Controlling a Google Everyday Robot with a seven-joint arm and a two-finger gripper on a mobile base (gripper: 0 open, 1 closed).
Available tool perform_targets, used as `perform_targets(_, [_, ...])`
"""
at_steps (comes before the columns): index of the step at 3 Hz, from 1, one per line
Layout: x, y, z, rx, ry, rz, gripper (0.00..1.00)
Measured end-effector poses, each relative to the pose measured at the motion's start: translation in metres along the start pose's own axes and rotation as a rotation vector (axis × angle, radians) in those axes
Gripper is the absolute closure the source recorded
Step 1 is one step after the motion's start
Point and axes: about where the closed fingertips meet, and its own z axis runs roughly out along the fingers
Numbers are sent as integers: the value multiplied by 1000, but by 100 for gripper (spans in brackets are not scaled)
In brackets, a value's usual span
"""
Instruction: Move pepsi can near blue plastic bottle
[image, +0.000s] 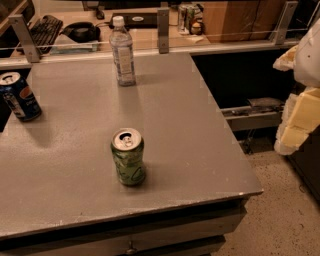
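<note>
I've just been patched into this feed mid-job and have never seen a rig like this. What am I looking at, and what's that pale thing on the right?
There is one picture, looking down across a grey table. Where the camera is mounted is not recorded. The machine is a mobile robot with one arm. The pale blocky shape at the right edge is that arm with its end effector, out past the table's right side and touching nothing on it. Three things stand upright on the table, well apart. The pepsi can is at the far left edge, the blue plastic bottle is near the back, and a green can is near the front middle. None of them is held.
</note>
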Motion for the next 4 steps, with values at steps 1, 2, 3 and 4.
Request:
perform_targets(1, [0, 0, 0, 0, 0, 0, 0])
perform_targets(2, [-22, -6, 14, -15, -72, -21, 0])
perform_targets(3, [-87, -19, 50, -61, -191, -79, 0])
perform_targets(4, [-164, -24, 79, -108, -301, -159, 0])
